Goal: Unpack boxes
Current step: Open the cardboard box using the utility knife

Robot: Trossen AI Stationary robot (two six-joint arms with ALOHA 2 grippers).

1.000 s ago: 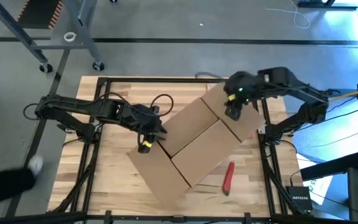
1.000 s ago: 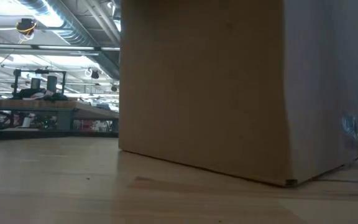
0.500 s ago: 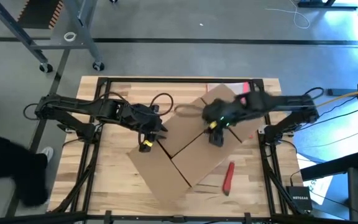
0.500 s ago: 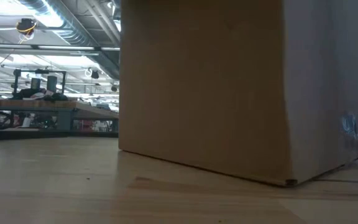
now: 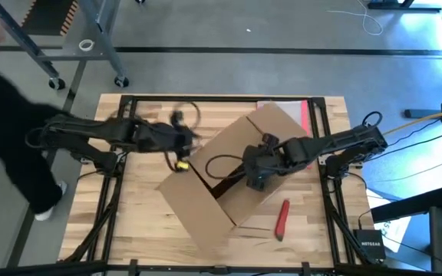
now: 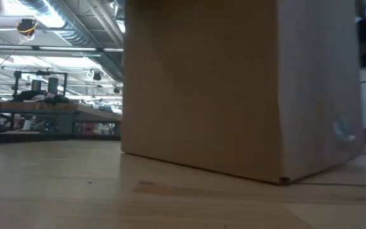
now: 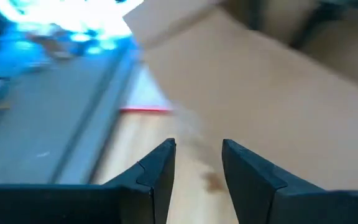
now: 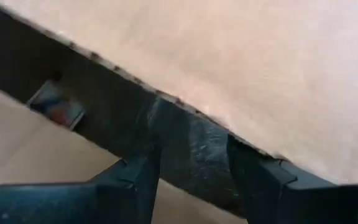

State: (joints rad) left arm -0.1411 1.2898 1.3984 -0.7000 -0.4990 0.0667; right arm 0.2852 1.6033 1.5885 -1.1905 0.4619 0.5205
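Brown cardboard box [image 5: 232, 172] sits mid-bench, turned diagonal, flaps parting w/ a dark gap at centre. Right gripper [image 5: 255, 178] is over that gap, fingers [image 8: 135, 180] apart, nothing held. Left gripper [image 5: 181, 149] is just beside the box's left edge, fingers [image 7: 157, 171] a little apart, empty. Red tool [image 5: 282, 218] lies near the bench's front right.

The robot's 2 dark six-joint arms reach toward mid-table from opposite sides. The left arm's two-finger gripper [image 7: 197, 163] is blurred in the overhead view – its wrist camera shows the 2 fingers slightly parted, nothing between them. The right arm stretches inward, its two-finger gripper [image 8: 188, 168] angled down, fingers apart – empty.
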